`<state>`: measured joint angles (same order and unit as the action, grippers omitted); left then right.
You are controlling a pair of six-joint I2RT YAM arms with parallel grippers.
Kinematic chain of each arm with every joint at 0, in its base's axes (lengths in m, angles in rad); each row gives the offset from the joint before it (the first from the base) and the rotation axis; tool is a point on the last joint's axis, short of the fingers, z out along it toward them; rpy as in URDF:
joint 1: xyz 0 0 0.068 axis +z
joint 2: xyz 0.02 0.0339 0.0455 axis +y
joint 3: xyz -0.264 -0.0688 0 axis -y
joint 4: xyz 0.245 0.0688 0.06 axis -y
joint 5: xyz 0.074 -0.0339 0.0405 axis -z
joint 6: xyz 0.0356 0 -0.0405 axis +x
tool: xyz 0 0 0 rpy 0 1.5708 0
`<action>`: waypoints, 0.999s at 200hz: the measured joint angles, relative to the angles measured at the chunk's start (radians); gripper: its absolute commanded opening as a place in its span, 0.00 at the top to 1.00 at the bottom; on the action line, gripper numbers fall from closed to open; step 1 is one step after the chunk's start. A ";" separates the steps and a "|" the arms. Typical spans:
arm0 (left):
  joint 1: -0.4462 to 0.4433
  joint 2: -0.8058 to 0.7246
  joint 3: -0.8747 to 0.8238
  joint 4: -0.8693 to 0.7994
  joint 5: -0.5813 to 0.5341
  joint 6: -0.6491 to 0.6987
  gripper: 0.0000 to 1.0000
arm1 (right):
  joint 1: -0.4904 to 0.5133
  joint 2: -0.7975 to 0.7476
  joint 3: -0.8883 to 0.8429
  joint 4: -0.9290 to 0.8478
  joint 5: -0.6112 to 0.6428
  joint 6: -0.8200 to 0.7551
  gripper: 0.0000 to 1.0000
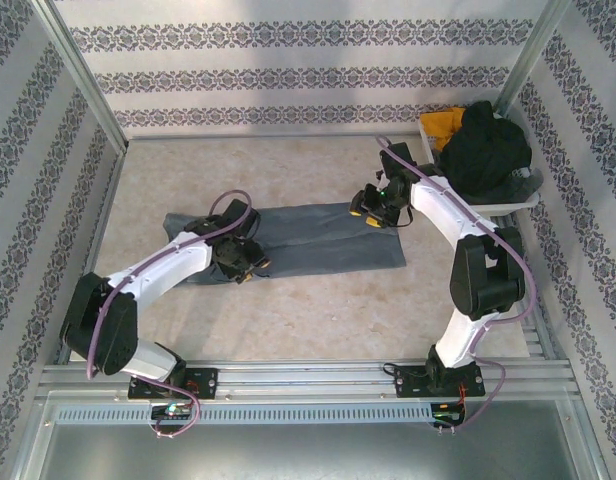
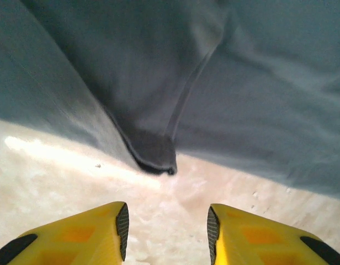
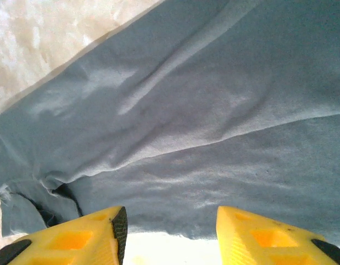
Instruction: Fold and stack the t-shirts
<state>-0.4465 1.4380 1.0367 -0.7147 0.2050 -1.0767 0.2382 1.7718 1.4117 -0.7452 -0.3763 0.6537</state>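
While the slate blue-grey t-shirt (image 1: 308, 240) lies spread as a long flat strip across the middle of the pale table (image 1: 318, 320), both robot arms lean in over it from the near edge. The left arm rises from its base at the lower left, bends at a low elbow and stretches its forearm to the right, with the left gripper (image 1: 250, 265) over the near-left part of the cloth. Seen from the left wrist, its yellow fingers (image 2: 98, 232) are spread apart with nothing between them, bare tabletop beneath, and a dark folded hem corner of the shirt just ahead.

The right arm stands taller, its elbow raised on the right side and its forearm angled back towards the centre, so that the right gripper (image 1: 368, 210) hangs at the shirt's far-right corner. Seen from the right wrist, its yellow fingers (image 3: 93, 234) are likewise parted and hold nothing, with the shirt's creased cloth just beyond them.

At the far-right corner of the table, a white tray (image 1: 510, 206) holds the black t-shirt (image 1: 483, 150) in a rumpled heap, the mustard yellow t-shirt (image 1: 443, 125) showing beside and behind it.
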 measured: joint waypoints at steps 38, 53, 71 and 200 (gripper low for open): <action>0.242 0.008 0.026 -0.001 -0.064 0.139 0.59 | 0.022 -0.001 -0.001 0.026 -0.020 -0.003 0.52; 0.319 0.059 0.029 0.012 -0.086 0.208 0.60 | 0.047 -0.001 -0.001 0.039 -0.034 -0.003 0.52; 0.367 0.151 0.048 0.019 -0.099 0.294 0.59 | 0.074 -0.001 -0.001 0.047 -0.043 -0.003 0.52; 0.403 0.334 0.053 0.083 -0.113 0.573 0.75 | 0.098 -0.005 -0.003 0.062 -0.059 0.002 0.52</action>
<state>-0.0437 1.7718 1.0893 -0.6315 0.0925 -0.5034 0.3367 1.7672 1.4086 -0.6830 -0.4355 0.6552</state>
